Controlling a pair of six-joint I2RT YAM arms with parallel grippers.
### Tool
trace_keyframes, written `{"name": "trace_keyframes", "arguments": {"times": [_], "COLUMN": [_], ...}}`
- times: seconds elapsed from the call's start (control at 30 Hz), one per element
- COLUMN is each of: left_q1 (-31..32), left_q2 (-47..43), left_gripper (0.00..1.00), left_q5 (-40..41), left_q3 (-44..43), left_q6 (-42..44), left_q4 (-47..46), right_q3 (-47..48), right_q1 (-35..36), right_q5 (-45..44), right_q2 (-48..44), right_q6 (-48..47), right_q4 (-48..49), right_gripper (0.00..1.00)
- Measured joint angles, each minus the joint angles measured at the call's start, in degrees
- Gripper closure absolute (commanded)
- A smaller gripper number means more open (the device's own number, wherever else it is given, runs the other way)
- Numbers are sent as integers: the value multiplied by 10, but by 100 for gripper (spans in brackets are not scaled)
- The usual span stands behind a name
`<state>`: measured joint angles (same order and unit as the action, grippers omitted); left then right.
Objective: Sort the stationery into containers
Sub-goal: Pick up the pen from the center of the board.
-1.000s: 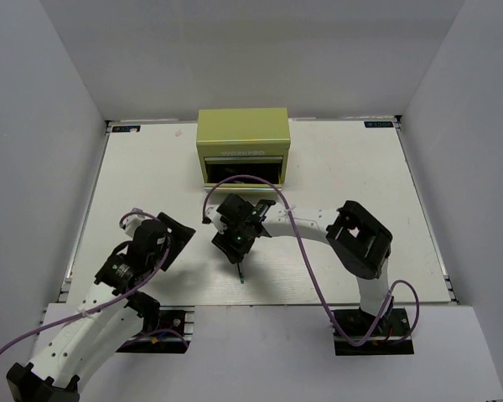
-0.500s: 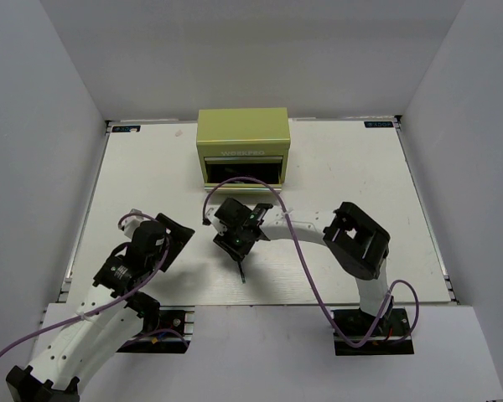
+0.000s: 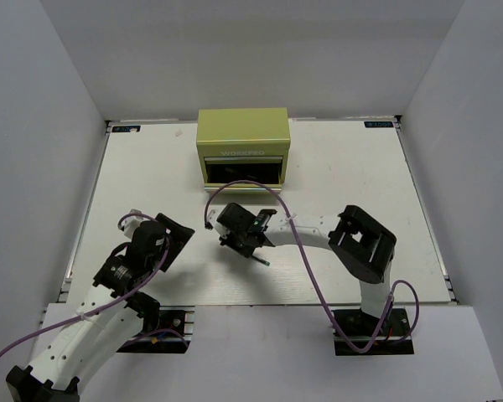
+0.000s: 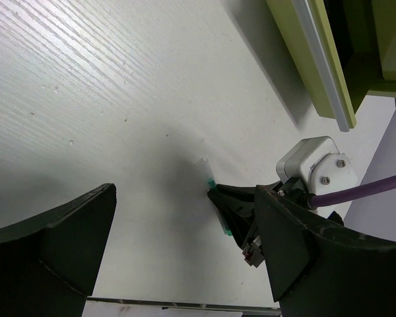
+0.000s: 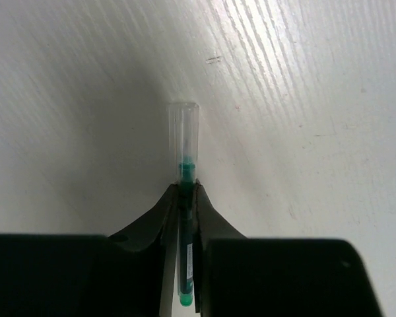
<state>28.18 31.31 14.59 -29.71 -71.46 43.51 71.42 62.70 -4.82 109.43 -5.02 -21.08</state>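
The right jaws are clamped on the teal-green pen (image 5: pixel 184 142), its clear cap sticking out, over the tabletop (image 3: pixel 352 167) in front of the green chest (image 3: pixel 243 134). The left jaws stand apart, front-left of the chest.

We see a white table (image 3: pixel 360 184) with a fine wood grain, boxed in by plain pale grey walls (image 3: pixel 251 59) that rise from its far, left and right edges. A small blue label (image 3: pixel 127 128) sits at the table's far left corner, and a second label (image 3: pixel 377 125) at its far right corner. A short dark scuff (image 5: pixel 214 60) marks the table's surface.
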Motion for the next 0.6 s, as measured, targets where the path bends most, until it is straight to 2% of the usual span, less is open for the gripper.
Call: {"name": "trace_keyframes", "arguments": {"times": [0.23, 0.43, 0.6], "left_q1": [0, 0, 0], "left_q2": [0, 0, 0], "left_gripper": [5, 5, 5], "left_q5": [0, 0, 0], "left_q3": [0, 3, 5], "left_q6": [-1, -2, -2], "left_q4": [0, -2, -7], "right_q3": [-4, 22, 79], "right_q1": [-10, -38, -75], "right_q5": [5, 10, 0], "right_q2": [-7, -33, -66], "right_q6": [-48, -119, -199], "right_q4": [-8, -32, -5], "right_gripper": [100, 100, 100]}}
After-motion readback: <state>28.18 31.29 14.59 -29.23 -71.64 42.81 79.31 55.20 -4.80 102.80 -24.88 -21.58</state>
